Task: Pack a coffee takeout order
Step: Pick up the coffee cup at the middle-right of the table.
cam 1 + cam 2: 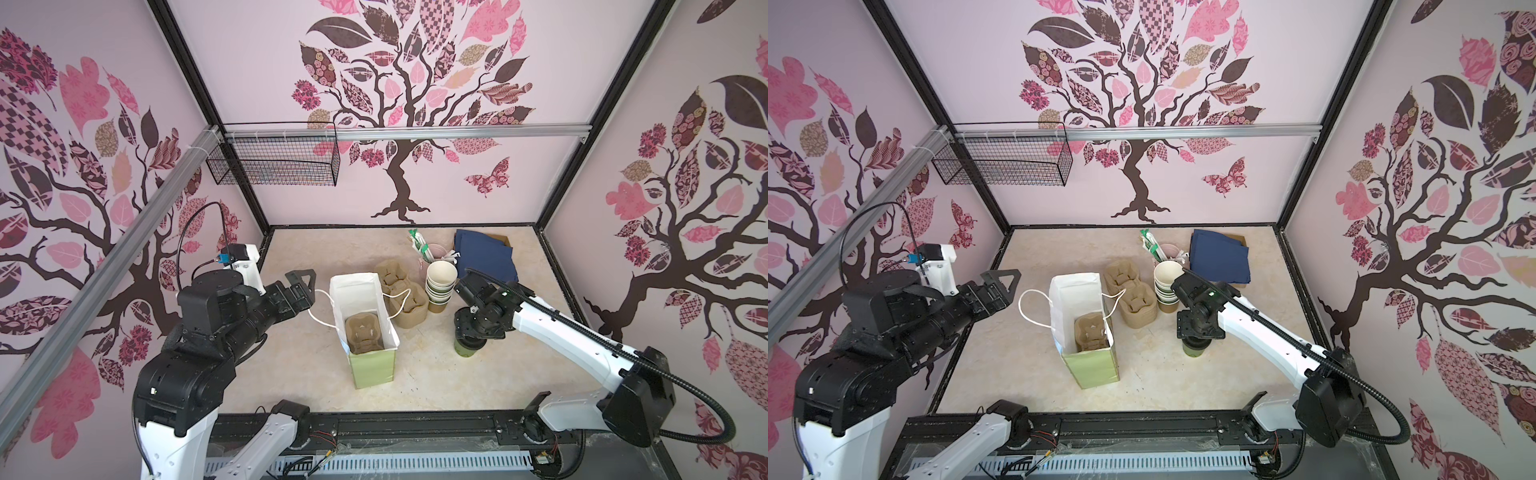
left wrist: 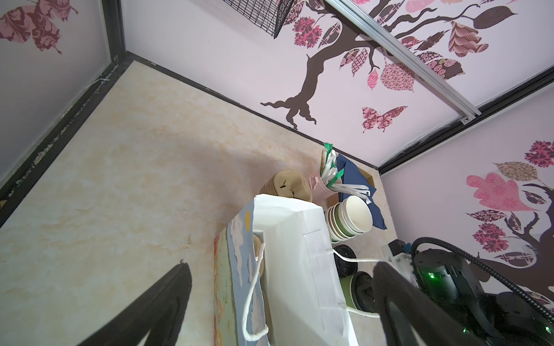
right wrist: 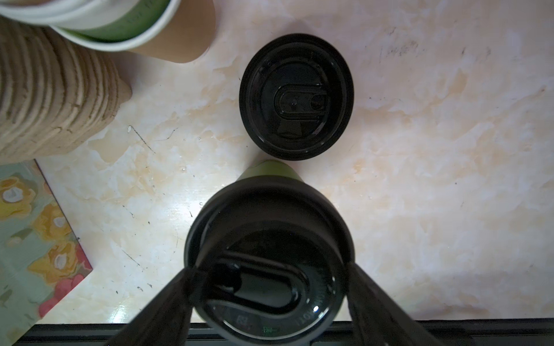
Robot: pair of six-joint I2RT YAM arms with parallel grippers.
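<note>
On beige marbled table (image 1: 478, 386), olive-green paper cup with black round lid (image 3: 266, 206) stands near pale green white-handled paper bag (image 1: 372, 365); right gripper (image 3: 269, 266) straddles lid, grip unclear; left gripper (image 1: 307, 293) wide open, empty.

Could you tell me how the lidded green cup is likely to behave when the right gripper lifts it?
The lidded cup looks like paper, so its wall probably dents under a squeeze. It narrows toward the base, so a sideways nudge might tip it. Its glossy black lid looks slippery, so a grip there could slide.
</note>
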